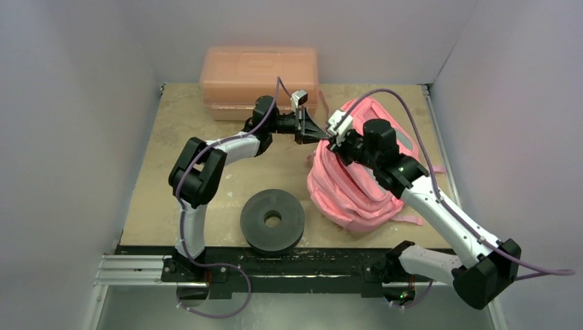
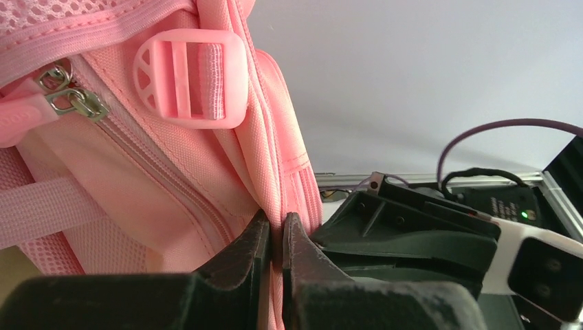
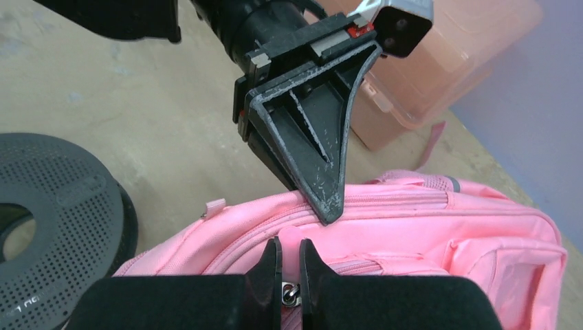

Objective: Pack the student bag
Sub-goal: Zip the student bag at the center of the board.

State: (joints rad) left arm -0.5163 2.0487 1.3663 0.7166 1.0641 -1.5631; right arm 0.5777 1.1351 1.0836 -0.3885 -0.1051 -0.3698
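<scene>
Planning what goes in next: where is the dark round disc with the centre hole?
In the top view the dark disc lies flat near the middle of the front edge of the table, just left of the student bag.

No readable text, lettering on grey spool (image 3: 62, 185) too small

Soft, even light falls from overhead, with faint shadows. The left claw (image 2: 276, 223) and right claw (image 3: 289, 246) blur at their bases; what lies just beyond their tips is sharp.
</scene>
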